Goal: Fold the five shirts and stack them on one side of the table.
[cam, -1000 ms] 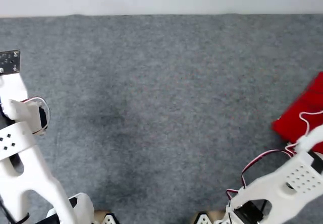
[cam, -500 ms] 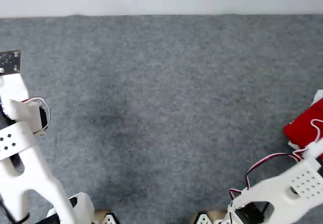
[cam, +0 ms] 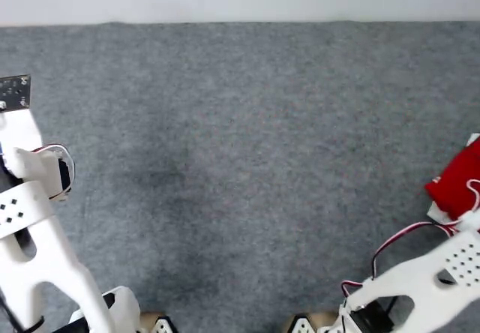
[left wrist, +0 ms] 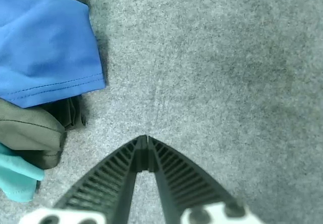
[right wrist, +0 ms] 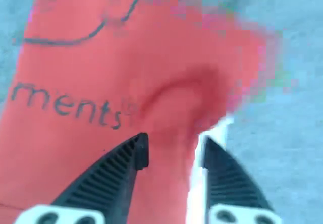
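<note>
The red shirt (cam: 455, 183), likely soft, light and floppy, lies at the right edge of the table (cam: 247, 123). A bunched fold probably gives the surest hold. The right gripper (right wrist: 174, 151) hovers over such a fold with partly open jaws. The left gripper (left wrist: 147, 151), jaws together and empty, hovers near a blue shirt (left wrist: 45, 42).

Two shirts (cam: 454, 184) at table's (cam: 240, 123) right edge, by right arm (cam: 427, 273); shirt pile (left wrist: 45, 47) near left gripper (left wrist: 147, 141).

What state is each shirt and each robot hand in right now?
red shirt: folded, lying on a white shirt.
right hand: partly open over the red shirt.
left hand: shut, holding nothing.
blue shirt: loose, unfolded, topmost.
olive shirt: crumpled under the blue shirt.
teal shirt: partly under the olive shirt.
</note>
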